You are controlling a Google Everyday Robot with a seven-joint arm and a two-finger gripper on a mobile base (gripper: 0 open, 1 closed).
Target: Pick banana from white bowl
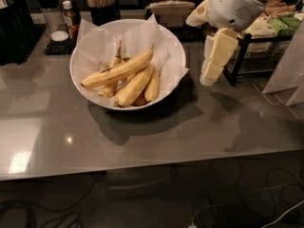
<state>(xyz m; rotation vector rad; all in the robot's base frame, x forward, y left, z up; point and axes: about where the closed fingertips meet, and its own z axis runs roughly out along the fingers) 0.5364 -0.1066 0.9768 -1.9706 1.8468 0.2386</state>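
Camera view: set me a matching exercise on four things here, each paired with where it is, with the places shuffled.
Things:
1. banana
2. gripper
3. shaker
4. white bowl

Places:
A. sits on the grey counter, lined with white paper
B. hangs to the right of the bowl, holding nothing
C. lies across the top of the other bananas
D. stands behind the bowl to its left, on a dark mat

Pairs: 1-C, 2-B, 3-D, 4-A
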